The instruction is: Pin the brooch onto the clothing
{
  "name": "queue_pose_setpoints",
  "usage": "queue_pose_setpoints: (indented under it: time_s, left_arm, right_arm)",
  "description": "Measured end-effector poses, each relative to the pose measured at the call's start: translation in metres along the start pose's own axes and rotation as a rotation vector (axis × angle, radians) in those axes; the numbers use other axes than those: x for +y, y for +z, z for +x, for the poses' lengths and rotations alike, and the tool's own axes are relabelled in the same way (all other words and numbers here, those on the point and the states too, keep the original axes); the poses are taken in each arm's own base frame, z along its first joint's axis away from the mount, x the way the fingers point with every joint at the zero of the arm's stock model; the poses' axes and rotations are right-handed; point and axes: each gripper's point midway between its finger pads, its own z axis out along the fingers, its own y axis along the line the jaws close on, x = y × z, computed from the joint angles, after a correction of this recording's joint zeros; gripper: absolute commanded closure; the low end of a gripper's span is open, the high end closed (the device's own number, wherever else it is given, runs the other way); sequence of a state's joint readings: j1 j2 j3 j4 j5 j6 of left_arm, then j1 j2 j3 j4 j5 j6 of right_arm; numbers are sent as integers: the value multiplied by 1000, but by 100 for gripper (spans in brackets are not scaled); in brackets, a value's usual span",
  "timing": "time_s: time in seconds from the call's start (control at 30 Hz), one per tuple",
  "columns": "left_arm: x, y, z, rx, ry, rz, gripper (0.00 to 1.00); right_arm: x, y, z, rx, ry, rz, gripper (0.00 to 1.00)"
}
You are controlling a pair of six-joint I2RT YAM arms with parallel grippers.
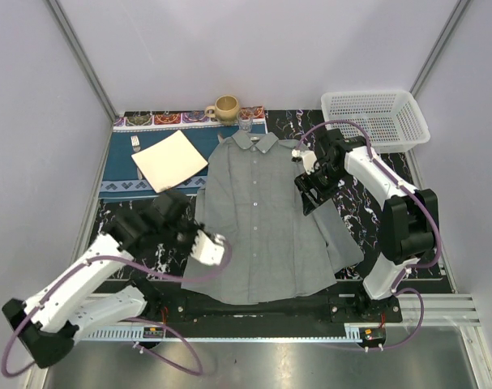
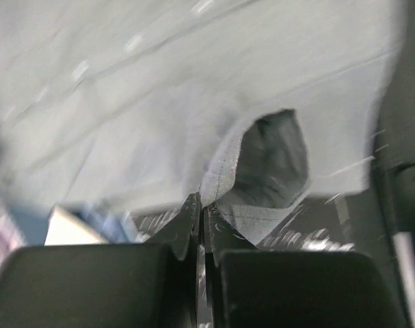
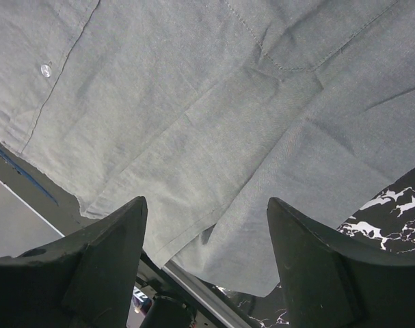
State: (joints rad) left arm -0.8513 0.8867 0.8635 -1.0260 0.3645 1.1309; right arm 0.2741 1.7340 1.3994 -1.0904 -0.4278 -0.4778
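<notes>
The clothing (image 1: 258, 219), a grey collared shirt with pale buttons, lies flat on the dark marbled table, collar at the far end. My left gripper (image 1: 211, 245) is at the shirt's lower left edge. In the left wrist view its jaws (image 2: 202, 205) are shut on a fold of the grey cloth (image 2: 224, 171), which is lifted so that a dark hollow opens under it. My right gripper (image 1: 309, 190) hovers open over the shirt's right side; the fabric (image 3: 193, 102) and its hem show between the wide-apart fingers (image 3: 207, 201). The brooch is out of view.
A blue patterned placemat (image 1: 120, 166) at the back left carries a cream square plate (image 1: 170, 160) and a fork (image 1: 135, 146). A tan mug (image 1: 226, 108) and a small glass (image 1: 246, 124) stand behind the collar. A white basket (image 1: 375, 117) sits at the back right.
</notes>
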Motion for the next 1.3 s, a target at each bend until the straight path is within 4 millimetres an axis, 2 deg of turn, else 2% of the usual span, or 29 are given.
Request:
queue_pose_setpoints:
  time_s: [0.1, 0.2, 0.27, 0.37, 0.43, 0.57, 0.63, 0.73, 0.87, 0.97, 1.07, 1.17, 1.2, 1.27, 1.3]
  left_arm:
    - [53, -58, 27, 120, -40, -178, 100]
    - [107, -129, 57, 268, -74, -363, 100]
    - [140, -181, 73, 359, -93, -491, 100]
    - [188, -267, 87, 486, -85, -713, 100]
    - [210, -316, 91, 568, -44, -854, 100]
    - [222, -365, 103, 673, 7, -998, 100]
    - [226, -377, 108, 698, 20, -1039, 100]
    - [231, -378, 110, 679, 37, -1062, 100]
    - [234, -355, 110, 622, 48, -1040, 100]
    - [228, -331, 124, 615, 17, -990, 100]
    - [210, -325, 160, 672, -69, -943, 100]
    - [176, -324, 211, 766, -185, -889, 100]
    - [168, -322, 222, 785, -210, -871, 100]
    - [143, -311, 251, 832, -278, -806, 100]
    - [131, -299, 265, 844, -303, -763, 100]
  right_arm:
    - [-1, 0, -1, -4, -2, 3, 24]
    - [-5, 1, -3, -2, -3, 18, 26]
    - [-9, 2, -6, -2, -3, 32, 27]
    - [-16, 7, -8, 3, 0, 53, 30]
    - [-21, 11, -8, 12, 7, 64, 30]
    - [-30, 20, -7, 29, 16, 80, 30]
    - [-33, 22, -7, 31, 16, 91, 30]
    - [-34, 22, -8, 30, 15, 98, 31]
    - [-38, 23, -10, 25, 11, 112, 31]
    - [-40, 23, -9, 30, 10, 124, 31]
    - [-42, 23, -8, 34, 6, 130, 31]
    - [-43, 24, -5, 46, 1, 137, 30]
    - [-44, 24, -4, 49, 0, 140, 30]
    - [-45, 24, -3, 52, 0, 141, 30]
    - [-44, 24, -3, 52, -1, 141, 30]
